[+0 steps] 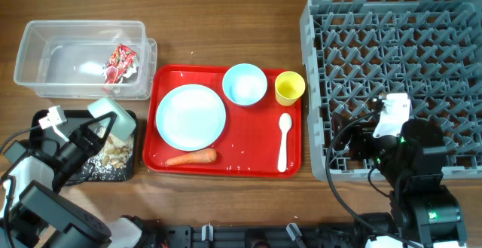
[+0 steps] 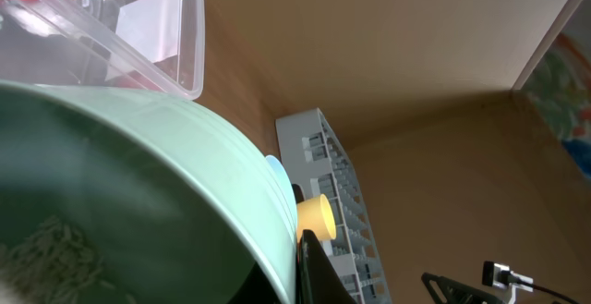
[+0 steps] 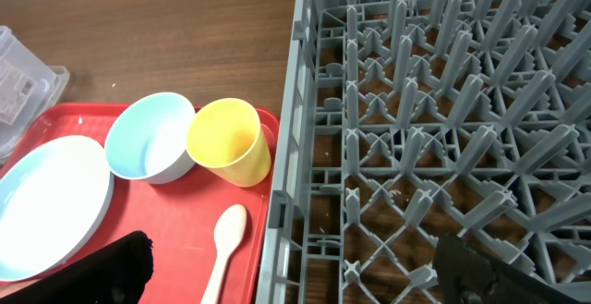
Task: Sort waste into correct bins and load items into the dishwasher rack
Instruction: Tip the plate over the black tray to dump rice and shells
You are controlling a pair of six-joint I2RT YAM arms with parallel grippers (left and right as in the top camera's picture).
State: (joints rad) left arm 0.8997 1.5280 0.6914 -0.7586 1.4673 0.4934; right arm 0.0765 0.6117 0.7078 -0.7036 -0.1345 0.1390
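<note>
I am on the waste-sorting step. My left end effector (image 1: 94,131) is clenched on the rim of a pale green round bowl (image 1: 113,116) and holds it tipped over the shallow black rectangular tray (image 1: 129,176) at 8 o'clock on the bench. Brownish food scraps (image 1: 113,151) lie in that tray, and the left wrist view shows more of them inside the bowl, so I judge it not yet emptied.

My right end effector (image 3: 291,262) is released and holds nothing. It hovers over the near edge of the large grey pegged dishwasher rack (image 1: 392,52) at 3 o'clock.

The clear plastic rectangular tub (image 1: 30,59) at 10 o'clock holds the crumpled red-and-clear wrapper (image 1: 120,61). The small orange carrot (image 1: 191,157) lies on the flat red serving tray (image 1: 248,157) at centre.

The next move calls for a steeper tilt or a shake to shed the last scraps. After that the bowl must be carried across toward 3 o'clock and set between the pegs, and the carrot has to go to its bin.
</note>
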